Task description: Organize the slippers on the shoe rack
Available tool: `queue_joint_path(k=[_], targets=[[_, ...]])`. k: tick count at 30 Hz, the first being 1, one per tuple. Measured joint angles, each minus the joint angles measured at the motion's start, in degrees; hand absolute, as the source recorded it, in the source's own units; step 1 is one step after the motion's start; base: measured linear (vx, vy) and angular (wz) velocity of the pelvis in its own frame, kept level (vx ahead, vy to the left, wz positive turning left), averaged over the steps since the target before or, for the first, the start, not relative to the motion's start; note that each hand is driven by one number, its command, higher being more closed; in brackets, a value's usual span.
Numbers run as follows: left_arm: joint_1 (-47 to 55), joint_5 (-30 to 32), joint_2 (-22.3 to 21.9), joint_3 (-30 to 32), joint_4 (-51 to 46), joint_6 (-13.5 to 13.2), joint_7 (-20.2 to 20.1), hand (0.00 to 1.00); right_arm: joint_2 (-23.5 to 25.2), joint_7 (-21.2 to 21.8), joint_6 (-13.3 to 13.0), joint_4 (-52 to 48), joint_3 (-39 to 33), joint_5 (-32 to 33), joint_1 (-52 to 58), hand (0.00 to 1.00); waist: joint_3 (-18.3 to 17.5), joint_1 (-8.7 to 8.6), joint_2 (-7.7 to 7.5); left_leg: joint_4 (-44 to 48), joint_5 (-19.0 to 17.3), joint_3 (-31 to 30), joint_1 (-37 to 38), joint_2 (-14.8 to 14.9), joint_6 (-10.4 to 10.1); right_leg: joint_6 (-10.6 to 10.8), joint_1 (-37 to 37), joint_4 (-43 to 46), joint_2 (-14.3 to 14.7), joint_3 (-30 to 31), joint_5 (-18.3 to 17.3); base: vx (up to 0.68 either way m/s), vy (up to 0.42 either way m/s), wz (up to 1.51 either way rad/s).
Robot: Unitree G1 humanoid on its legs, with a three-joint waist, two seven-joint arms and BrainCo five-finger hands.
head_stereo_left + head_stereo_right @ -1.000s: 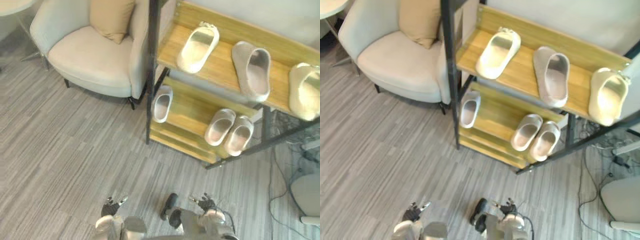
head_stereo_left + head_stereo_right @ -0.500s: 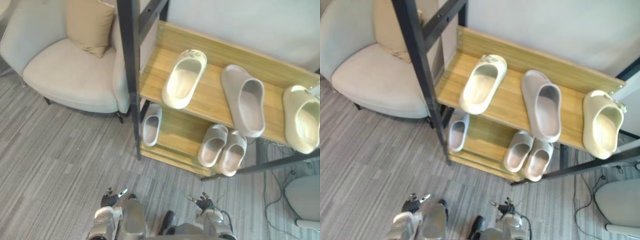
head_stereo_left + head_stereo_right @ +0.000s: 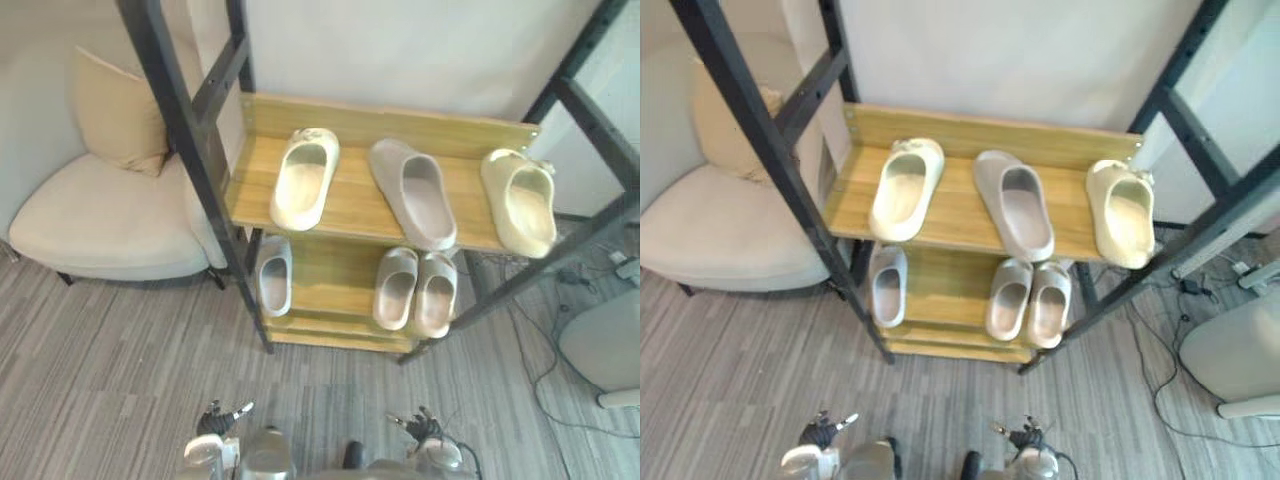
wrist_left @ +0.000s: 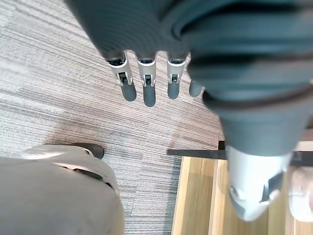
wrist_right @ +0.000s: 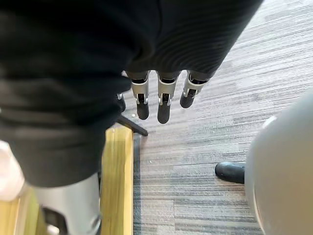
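**Six slippers on the rack, both hands low and empty**

Three slippers lie on the upper shelf of the shoe rack [image 3: 350, 205]. A cream slipper [image 3: 303, 178] is at the left, a grey-beige slipper [image 3: 414, 192] in the middle, and a second cream slipper [image 3: 521, 200] at the right end. They lie apart from one another, each at a slightly different angle.

On the lower shelf a single pale slipper [image 3: 273, 275] lies alone at the left end. A pale pair [image 3: 396, 287] lies side by side towards the right, the two touching or very nearly so. The shelves are light wood with a raised back board, carried by a black metal frame that stands against a white wall.

To the left of the rack is a light armchair [image 3: 100, 225] with a tan cushion [image 3: 105, 110] propped against its back. The floor [image 3: 120, 360] is grey striped carpet.

The left hand [image 3: 215, 420] and the right hand [image 3: 425, 427] hang low above the carpet, in front of the rack and well apart from every slipper. In the wrist views the fingers of both hands point straight out over the carpet, and neither hand holds anything. The front edge of a wooden shelf shows just past each hand.
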Motion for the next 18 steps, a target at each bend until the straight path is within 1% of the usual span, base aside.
queue_joint_path(k=[3, 4, 6, 9, 10, 13, 15, 18], targets=[[1.00, 0.11, 0.36, -0.41, -0.06, 0.03, 0.05, 0.00, -0.11, -0.26, 0.04, -6.28, 0.24, -0.01, 1.88, 0.00, -0.29, -0.84, 0.08, -0.84, 0.41, 0.85, 0.54, -0.53, 0.58, 0.80, -0.03, -0.65, -0.50, 0.89, 0.67, -0.08, 0.047, -0.16], [1.22, 0.69, 0.82, -1.56, -0.06, 0.06, 0.05, 0.00, -0.41, -0.48, 0.05, -8.80, 0.18, -0.04, 2.43, 0.00, -0.36, -1.01, 0.15, -1.06, 0.40, 1.05, 0.62, -0.78, 0.55, 0.91, -0.06, -0.80, -0.78, 1.04, 0.78, -0.05, 0.054, -0.03], [1.75, 1.26, 1.15, -2.40, -0.06, 0.06, 0.05, 0.00, -0.65, -0.54, 0.01, -11.60, -0.04, -0.10, 3.03, 0.00, -0.78, -1.12, 0.14, -1.66, 0.42, 1.34, 0.71, -1.14, 0.56, 0.99, -0.08, -1.39, -1.06, 1.22, 0.99, -0.03, 0.051, -0.07], [3.85, 2.25, 1.39, -3.84, -0.05, 0.28, 0.10, 0.00, -0.71, -0.64, -0.12, -19.81, -2.19, -0.42, 4.27, 0.00, -1.45, -1.14, 0.58, -2.43, 0.35, 2.58, 1.10, -1.69, 0.68, 1.55, -0.10, -2.32, -1.51, 2.17, 1.77, 0.02, 0.052, -0.15], [4.21, 2.26, 1.36, -3.95, -0.05, 0.47, 0.10, 0.00, -0.87, -0.71, -0.28, -20.98, -2.31, -0.65, 4.24, 0.00, -1.45, -1.15, 0.66, -2.67, 0.35, 2.85, 1.34, -1.79, 0.68, 1.62, -0.10, -2.40, -1.62, 2.35, 1.92, 0.03, 0.036, -0.13], [5.00, 2.51, 1.32, -4.58, -0.02, 0.73, 0.09, 0.00, -1.38, -0.84, -0.72, -25.65, -3.45, -2.16, 4.78, 0.00, -1.79, -1.21, 1.17, -2.71, 0.33, 2.98, 1.37, -1.99, 1.24, 1.39, -0.10, -2.42, -1.76, 2.36, 2.18, 0.06, 0.021, -0.04], [5.25, 3.36, 1.33, -5.61, -0.01, 0.73, 0.08, 0.00, -1.49, -0.99, -0.84, -30.28, -4.21, -2.18, 5.27, 0.00, -2.13, -1.22, 1.72, -2.74, 0.31, 3.19, 1.37, -2.10, 1.29, 1.48, -0.14, -2.56, -1.76, 2.47, 2.38, 0.08, 0.007, -0.04], [5.42, 3.94, 1.32, -5.63, -0.01, 0.71, 0.05, 0.00, -1.71, -1.39, -1.24, -36.96, -4.32, -2.20, 5.53, 0.00, -2.37, -1.33, 2.16, -3.51, 0.33, 3.29, 1.52, -2.28, 1.31, 1.49, -0.32, -2.72, -1.65, 2.54, 2.38, 0.07, -0.002, -0.02]])
